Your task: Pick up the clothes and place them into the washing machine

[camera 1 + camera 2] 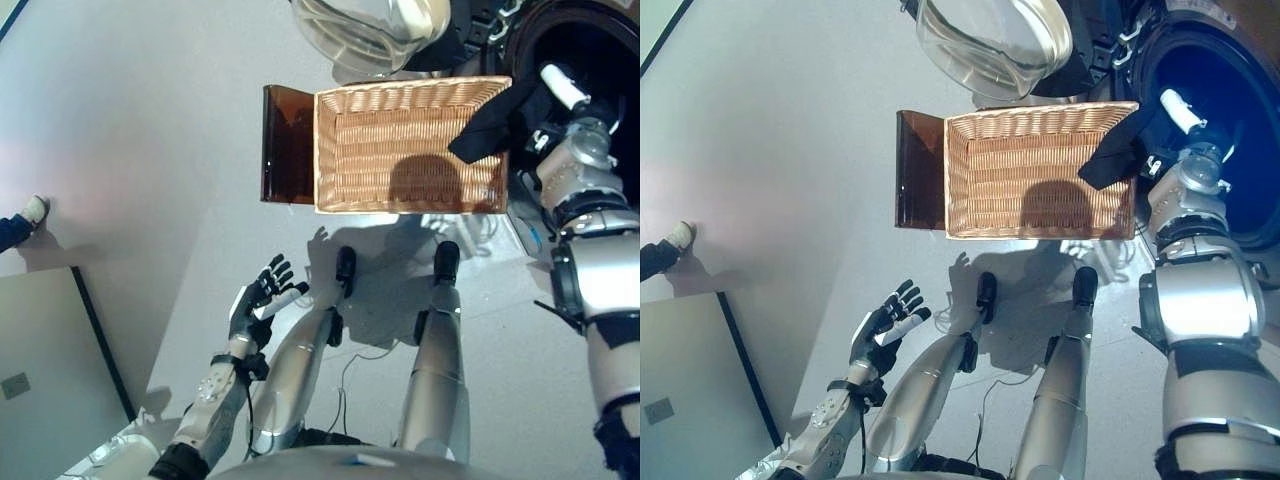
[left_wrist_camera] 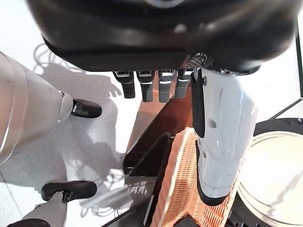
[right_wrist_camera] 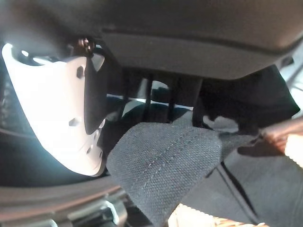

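1. A wicker basket (image 1: 400, 150) sits in the upper middle of the left eye view, on a brown translucent stand; its woven bottom is bare apart from a shadow.
2. The brown translucent stand sticks out past the basket's left side.
3. A black garment (image 1: 495, 125) hangs over the basket's upper right corner, reaching from there toward the right edge of the frame.
4. The right hand (image 1: 1185, 110) is at the upper right, just past the basket's right rim and in front of the dark round opening of the washing machine (image 1: 1230, 130).
5. In the right wrist view the dark cloth lies bunched against the fingers (image 3: 161, 94) beside the white-covered thumb, and the fingers are curled onto it, so the right hand is holding the garment.
6. The washing machine's glass door (image 1: 995, 45) is swung open at the top middle, above the basket's far rim.
7. The left hand (image 1: 262, 300) hangs at the lower left of centre, well apart from the basket, fingers spread and relaxed, holding nothing.
8. A flat grey board (image 1: 50, 370) with a dark edge lies at the lower left.
9. A person's shoe and dark trouser leg reach in at the left edge.
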